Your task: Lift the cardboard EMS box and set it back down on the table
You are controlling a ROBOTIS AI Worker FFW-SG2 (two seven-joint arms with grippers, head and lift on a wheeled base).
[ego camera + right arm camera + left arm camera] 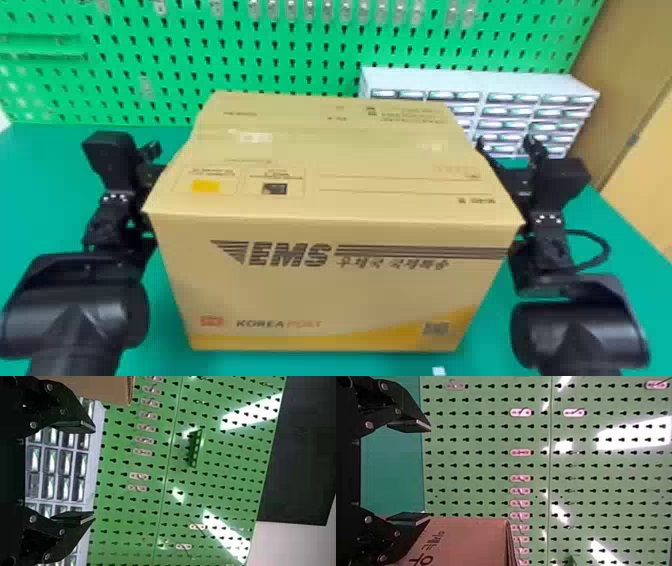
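There's the EMS box (330,280), upright at the centre of the head view over the green bench (45,165); whether its underside touches, I can't make out. The left arm (75,310) comes up from seven o'clock, the right arm (580,325) from five, one along either side. The left hand (151,150) sits by the box at ten o'clock, the right hand (507,148) at two, both pointing away from the robot, their fingers spread apart. Box cardboard partly hides the left one, and covers part of the drawer cabinet (475,80) at one o'clock.
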